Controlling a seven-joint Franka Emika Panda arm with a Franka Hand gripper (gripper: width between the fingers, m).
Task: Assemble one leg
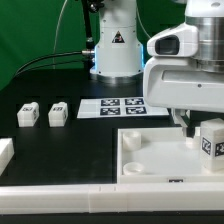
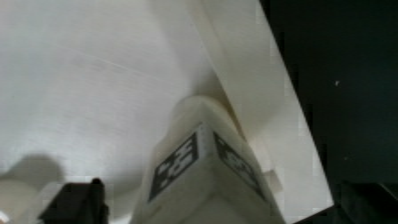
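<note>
A white leg (image 1: 212, 141) with a black-and-white tag stands upright at the large white panel's (image 1: 150, 165) corner on the exterior view's right. My gripper (image 1: 197, 127) hangs right over it, one dark finger (image 1: 184, 122) beside the leg. In the wrist view the leg (image 2: 205, 160) rises between the jaws of my gripper (image 2: 214, 212). The dark fingertip (image 2: 75, 202) stands apart from the leg with a gap showing, so the gripper is open and grips nothing. The panel's white floor (image 2: 107, 80) fills most of that view.
Two more tagged legs (image 1: 28, 114) (image 1: 57, 114) lie side by side on the black table at the exterior view's left. The marker board (image 1: 120, 105) lies behind the panel. A white block (image 1: 5, 152) sits at the left edge. The arm's base (image 1: 115, 50) stands at the back.
</note>
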